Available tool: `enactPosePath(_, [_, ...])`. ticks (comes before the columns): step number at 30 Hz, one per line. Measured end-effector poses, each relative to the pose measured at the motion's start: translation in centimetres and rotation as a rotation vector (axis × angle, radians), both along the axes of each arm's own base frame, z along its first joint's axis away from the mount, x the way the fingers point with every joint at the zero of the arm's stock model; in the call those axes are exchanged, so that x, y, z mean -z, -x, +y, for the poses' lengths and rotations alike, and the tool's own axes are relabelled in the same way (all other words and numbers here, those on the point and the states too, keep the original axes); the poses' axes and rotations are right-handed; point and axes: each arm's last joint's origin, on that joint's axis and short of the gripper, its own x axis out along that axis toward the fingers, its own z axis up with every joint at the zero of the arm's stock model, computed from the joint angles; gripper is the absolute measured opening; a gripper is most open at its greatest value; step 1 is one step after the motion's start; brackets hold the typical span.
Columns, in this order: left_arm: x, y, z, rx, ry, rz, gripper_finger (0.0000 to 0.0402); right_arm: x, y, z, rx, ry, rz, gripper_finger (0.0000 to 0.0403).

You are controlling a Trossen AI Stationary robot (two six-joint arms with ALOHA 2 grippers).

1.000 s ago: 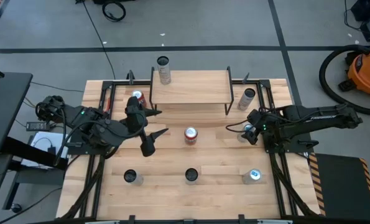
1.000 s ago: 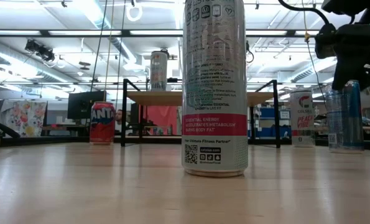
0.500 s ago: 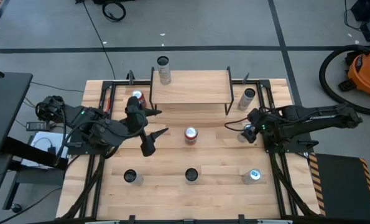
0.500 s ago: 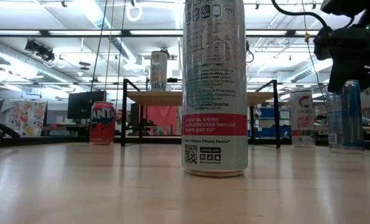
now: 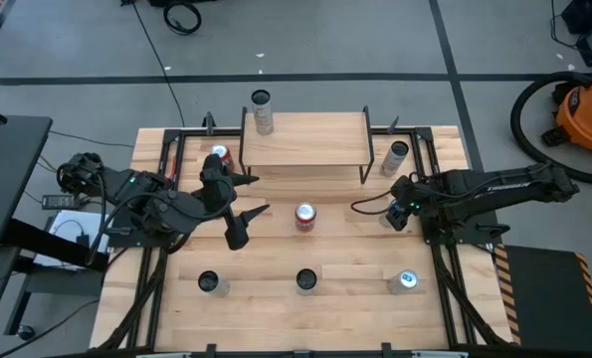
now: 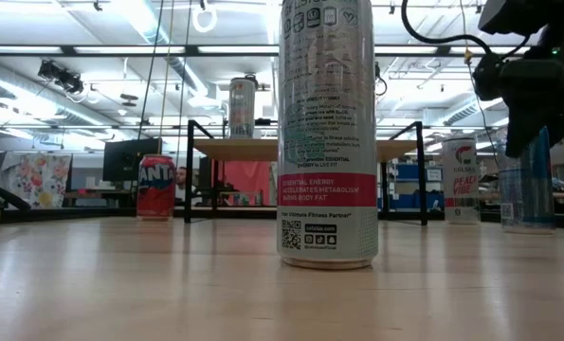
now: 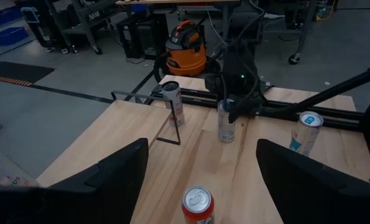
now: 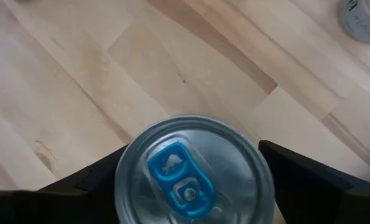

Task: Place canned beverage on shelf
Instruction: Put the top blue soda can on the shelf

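Observation:
The shelf stands at the table's far middle, with a tall can on its far left corner. My right gripper is open and points down over a silver can with a blue tab, which stands upright on the table right of centre. Its fingers stand on either side of the can's top, in the low view too. My left gripper is open and empty above the table, left of a red can.
A red can stands left of the shelf and a pale can right of it. Three cans stand in a row near the front edge. Black frame rails run along both table sides.
My right gripper has gone down over the blue-tabbed can and a little toward the table's left, so that its fingers now reach past the can's top. The can stands as before.

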Motion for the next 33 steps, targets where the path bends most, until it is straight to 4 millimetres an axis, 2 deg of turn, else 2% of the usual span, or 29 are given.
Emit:
enactPosePath(11, [0.0, 0.0, 0.0, 0.0, 0.0, 0.0, 0.0311, 0.0, 0.0, -0.06, 0.006, 0.014, 0.001, 0.0246])
enactPosePath(33, [0.0, 0.0, 0.0, 0.0, 0.001, 0.0, 0.0311, 0.0, -0.03, -0.03, -0.049, 0.026, 0.009, 0.0246])
